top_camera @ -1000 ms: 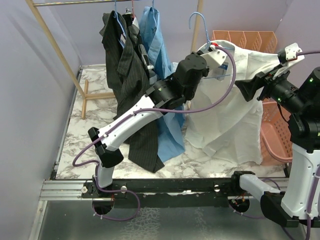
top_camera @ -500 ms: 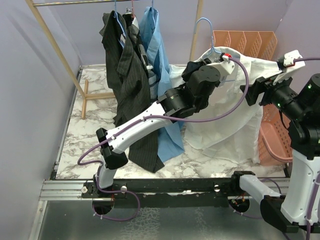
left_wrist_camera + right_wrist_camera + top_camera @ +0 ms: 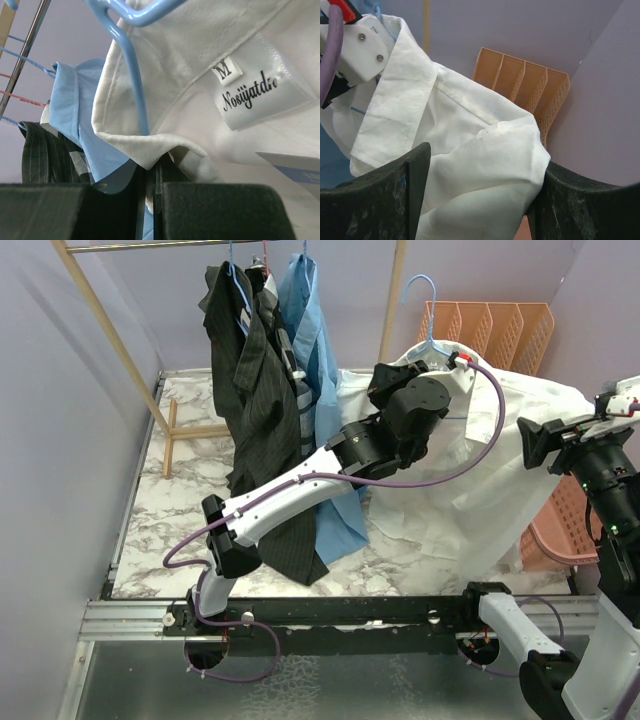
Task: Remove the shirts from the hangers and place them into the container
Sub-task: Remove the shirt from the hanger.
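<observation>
The white shirt (image 3: 470,470) hangs on a light blue hanger (image 3: 425,295), off the rack and stretched between both arms. My left gripper (image 3: 436,360) is shut on its collar (image 3: 140,145), with the hanger wire (image 3: 135,85) running down into the jaws. At the shirt's right shoulder, my right gripper (image 3: 537,435) is part open around a thick bunch of white cloth (image 3: 485,160) that fills its wide jaws. The salmon container (image 3: 560,530) sits low at the right, partly hidden behind the shirt. Pinstriped (image 3: 265,410) and light blue (image 3: 310,330) shirts still hang on the rack.
The wooden rack (image 3: 110,340) stands at the back left on the marble table (image 3: 190,500). A peach slotted organizer (image 3: 490,325) stands upright at the back right, just behind the white shirt. The right arm's body (image 3: 620,540) rises beside the container.
Both arms have carried the white shirt and its hanger to the right. The right gripper has moved right, pulling the shoulder out over the container.
</observation>
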Action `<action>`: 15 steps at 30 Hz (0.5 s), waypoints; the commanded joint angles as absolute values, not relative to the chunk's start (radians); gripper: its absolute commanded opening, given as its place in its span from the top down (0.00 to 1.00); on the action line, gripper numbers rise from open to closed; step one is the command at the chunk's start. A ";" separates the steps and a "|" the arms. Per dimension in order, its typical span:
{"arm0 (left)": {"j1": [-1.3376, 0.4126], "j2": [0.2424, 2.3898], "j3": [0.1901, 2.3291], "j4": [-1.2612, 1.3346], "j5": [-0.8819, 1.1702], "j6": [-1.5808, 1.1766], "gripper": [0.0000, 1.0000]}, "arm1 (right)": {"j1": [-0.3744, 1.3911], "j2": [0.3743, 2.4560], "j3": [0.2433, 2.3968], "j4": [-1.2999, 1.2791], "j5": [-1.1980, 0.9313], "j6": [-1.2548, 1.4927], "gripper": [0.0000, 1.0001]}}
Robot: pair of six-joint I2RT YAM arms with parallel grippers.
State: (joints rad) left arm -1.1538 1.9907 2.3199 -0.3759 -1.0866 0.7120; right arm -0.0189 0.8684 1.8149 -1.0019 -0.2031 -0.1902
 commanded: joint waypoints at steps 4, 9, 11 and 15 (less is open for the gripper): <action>-1.154 1.982 2.371 -0.349 -1.147 0.750 1.00 | -0.014 0.870 1.774 -1.072 -0.050 -0.242 0.27; -1.151 1.946 2.426 -0.292 -1.159 0.800 1.00 | -0.015 0.801 1.585 -1.149 -0.249 -0.232 0.21; -1.151 1.933 2.414 -0.239 -1.176 0.849 1.00 | -0.015 0.785 1.551 -1.173 -0.333 -0.244 0.17; -1.151 1.924 2.390 -0.196 -1.192 0.889 1.00 | -0.014 0.799 1.570 -1.226 -0.413 -0.270 0.15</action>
